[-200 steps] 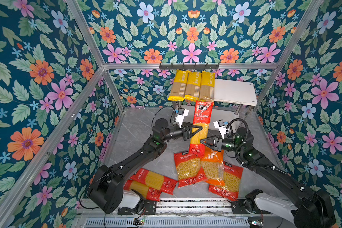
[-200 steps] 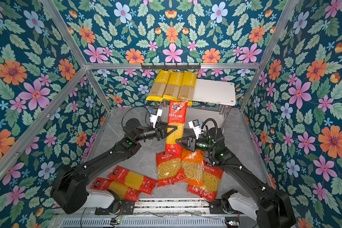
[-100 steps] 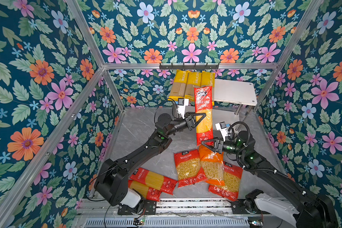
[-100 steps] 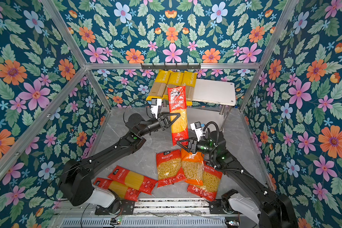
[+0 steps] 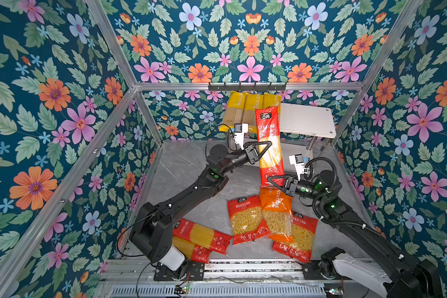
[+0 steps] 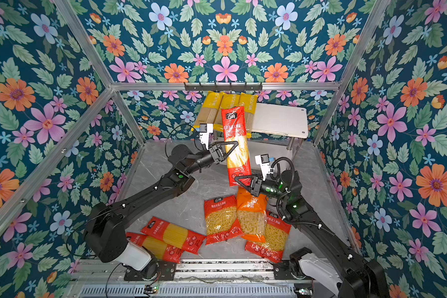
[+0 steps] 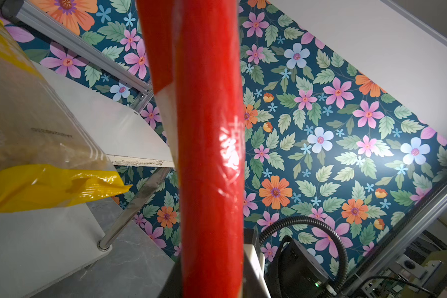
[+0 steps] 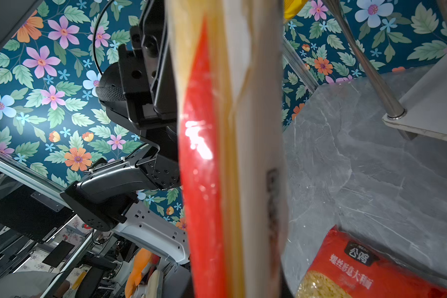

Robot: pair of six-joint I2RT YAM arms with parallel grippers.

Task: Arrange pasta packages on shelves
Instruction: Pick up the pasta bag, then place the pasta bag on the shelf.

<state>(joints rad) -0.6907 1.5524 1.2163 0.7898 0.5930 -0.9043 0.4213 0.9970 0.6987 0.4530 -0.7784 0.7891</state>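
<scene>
We saw the red spaghetti pack (image 5: 269, 134) higher than a second before. It stood nearly upright in front of the shelves (image 5: 307, 118), and its top now overlapped the yellow packs (image 5: 244, 111) lying on the shelves' upper board. The left gripper (image 5: 266, 144) had risen toward the shelves, still pinching the pack's middle. The right gripper (image 5: 270, 179), out in front of the shelves, pinched the pack's lower end.
</scene>
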